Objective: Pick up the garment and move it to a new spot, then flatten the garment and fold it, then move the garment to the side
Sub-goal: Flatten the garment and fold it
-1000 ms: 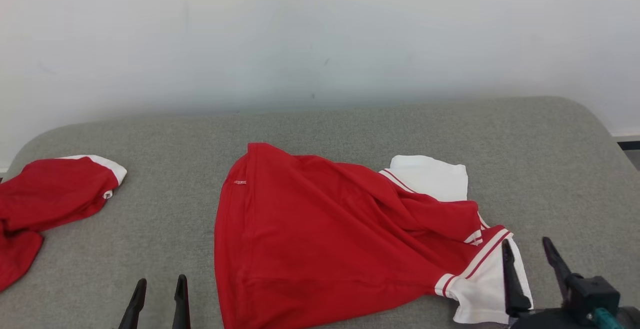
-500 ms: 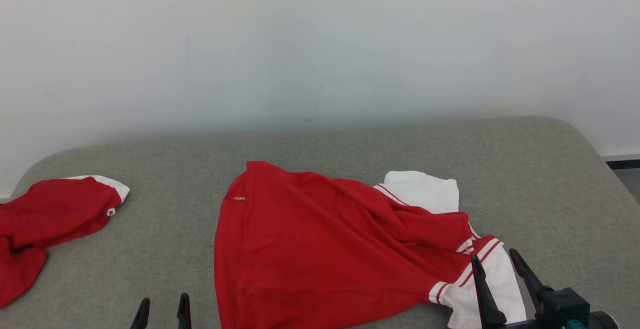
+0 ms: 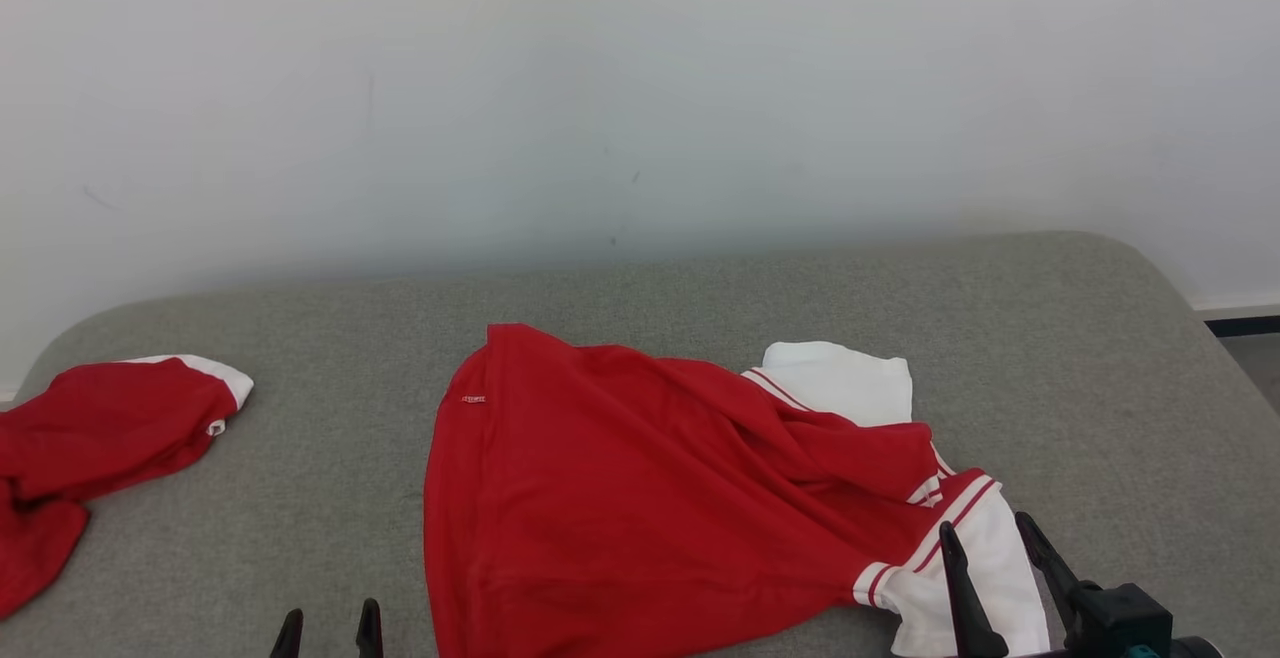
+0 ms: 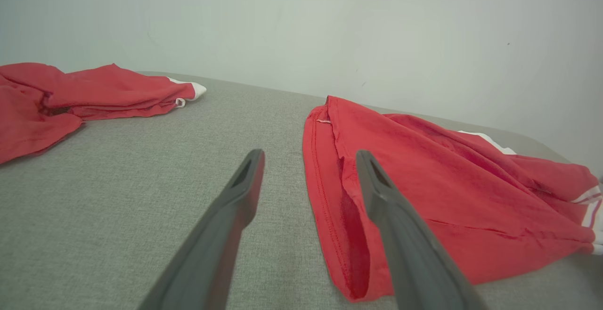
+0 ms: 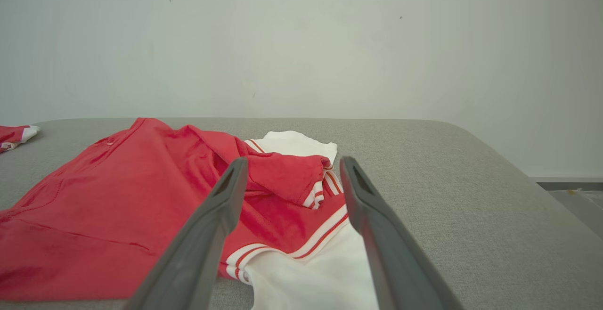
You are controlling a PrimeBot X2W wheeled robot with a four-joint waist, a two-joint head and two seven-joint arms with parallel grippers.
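The garment [image 3: 640, 508], a red shirt with white, red-striped sleeves, lies rumpled in the middle of the grey padded surface [image 3: 700, 288]. My left gripper [image 3: 330, 623] is open at the bottom edge, just left of the shirt's hem. In the left wrist view the left gripper [image 4: 309, 154] points along the hem edge of the garment [image 4: 424, 183] without touching it. My right gripper [image 3: 985, 530] is open over the near white sleeve. In the right wrist view the right gripper [image 5: 293, 161] frames the striped cuff of the garment [image 5: 118, 197]; nothing is held.
A second red garment [image 3: 90, 438] lies bunched at the surface's far left, also seen in the left wrist view as a red heap [image 4: 70, 98]. A pale wall [image 3: 640, 88] stands right behind the surface. The surface's rounded right edge drops to the floor [image 3: 1250, 338].
The head view has tilted up, so everything sits lower in the picture. My right gripper has shifted a little left over the white sleeve. Both grippers stay open.
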